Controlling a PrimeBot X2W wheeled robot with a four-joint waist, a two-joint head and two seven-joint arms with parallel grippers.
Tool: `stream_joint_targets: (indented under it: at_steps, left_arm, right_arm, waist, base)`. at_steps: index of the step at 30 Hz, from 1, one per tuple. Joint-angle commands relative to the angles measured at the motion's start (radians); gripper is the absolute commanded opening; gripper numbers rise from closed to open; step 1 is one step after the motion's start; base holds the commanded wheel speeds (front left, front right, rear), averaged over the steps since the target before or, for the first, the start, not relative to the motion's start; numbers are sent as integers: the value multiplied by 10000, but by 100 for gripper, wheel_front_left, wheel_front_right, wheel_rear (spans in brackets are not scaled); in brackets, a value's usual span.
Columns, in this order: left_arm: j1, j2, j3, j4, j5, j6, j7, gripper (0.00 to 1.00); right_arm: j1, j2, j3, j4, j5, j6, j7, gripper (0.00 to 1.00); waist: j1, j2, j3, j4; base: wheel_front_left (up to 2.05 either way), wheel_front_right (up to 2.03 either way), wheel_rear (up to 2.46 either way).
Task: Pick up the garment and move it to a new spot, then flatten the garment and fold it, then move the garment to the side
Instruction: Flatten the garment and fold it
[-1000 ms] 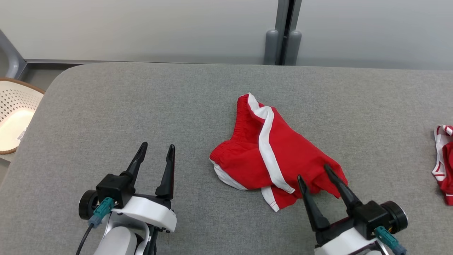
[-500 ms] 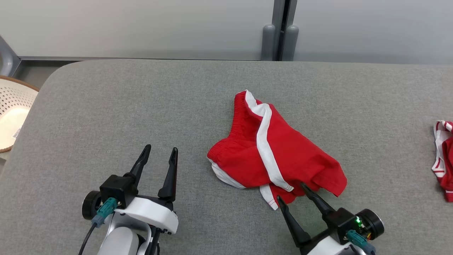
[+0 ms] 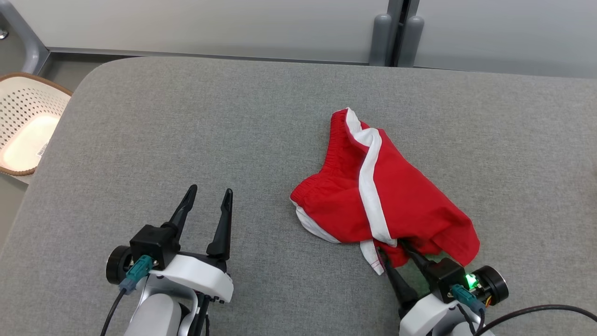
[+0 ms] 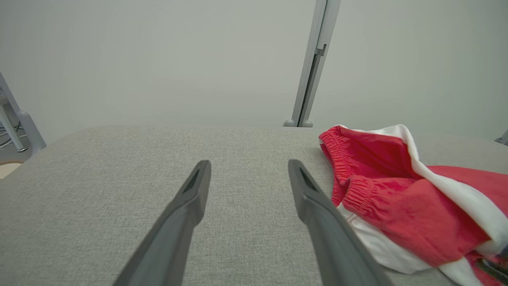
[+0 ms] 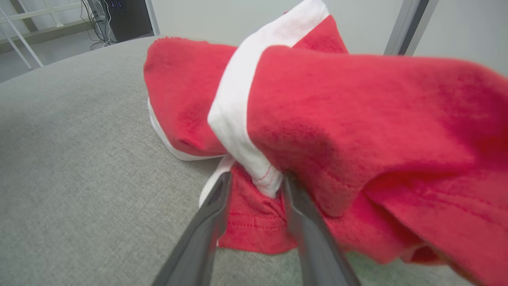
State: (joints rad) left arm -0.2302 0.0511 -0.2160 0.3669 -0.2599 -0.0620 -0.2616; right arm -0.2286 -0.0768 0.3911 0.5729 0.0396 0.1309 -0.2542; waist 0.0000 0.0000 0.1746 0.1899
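Garment (image 3: 396, 200) lies just ahead of the right tool (image 5: 254, 184), whose fingers straddle its near hem, grip uncertain; left tool (image 3: 209, 191) open, well apart.

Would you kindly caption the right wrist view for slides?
The right gripper straddles the hem of crumpled red shorts on the grey table.
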Motion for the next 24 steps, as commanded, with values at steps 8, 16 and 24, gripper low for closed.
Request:
stream_joint_targets:
  at_steps: [8,16,24]
  left_arm:
    - [18,13,39,67,-8,-24,-43,100]
    - [3,9,149,-3,268,-125,-43,100]
    - [-888,34,20,402,259,-449,-24,100]
  right_arm:
    - [30,56,-126,18,-11,-5,-119,0]
    - [903,-438,252,-838,229,-5,-119,0]
    - [1458,-1826,1695,-1718,1057,-5,500,0]
  waist:
    - [0,0,-271,-207]
    - [0,0,-611,-913]
    - [0,0,-422,-2000]
  base:
    - [0,0,0]
    - [0,0,0]
    - [0,0,0]
